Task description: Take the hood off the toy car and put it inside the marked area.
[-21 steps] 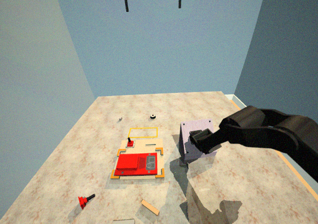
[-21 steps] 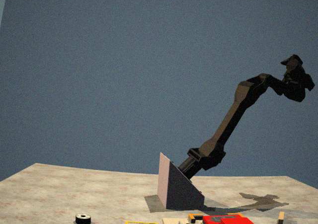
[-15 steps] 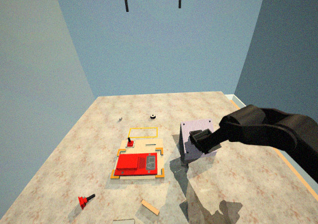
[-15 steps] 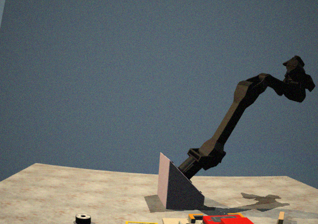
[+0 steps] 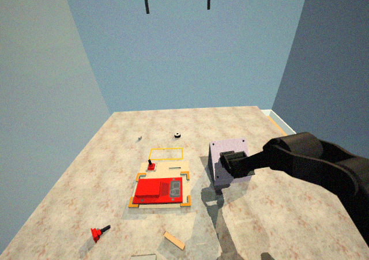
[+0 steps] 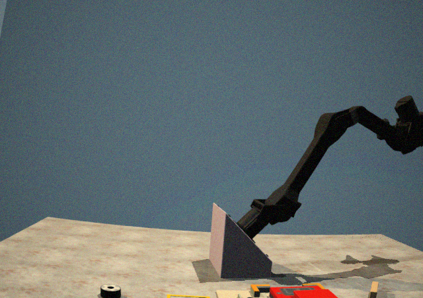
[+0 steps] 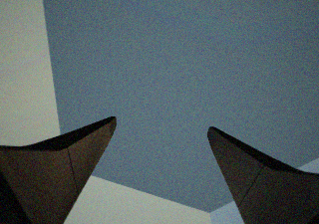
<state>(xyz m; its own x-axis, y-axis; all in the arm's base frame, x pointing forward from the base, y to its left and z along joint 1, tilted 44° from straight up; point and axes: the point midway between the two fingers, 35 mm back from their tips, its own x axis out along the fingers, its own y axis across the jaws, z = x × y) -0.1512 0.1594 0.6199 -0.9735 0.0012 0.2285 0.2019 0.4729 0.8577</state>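
Gripper (image 7: 162, 125) stood wide open, nothing between its fingers; wrist view showed only walls beyond. The hood appeared, as best the coarse top view allowed, to be the red piece (image 5: 147, 188) (image 6: 312, 293) lying between orange corner brackets (image 5: 185, 173) (image 6: 254, 290) on a pale board (image 5: 164, 173) (image 6: 227, 294), outside the yellow outline (image 5: 166, 148) (image 6: 188, 295). Arm (image 5: 301, 158) (image 6: 307, 158) was raised.
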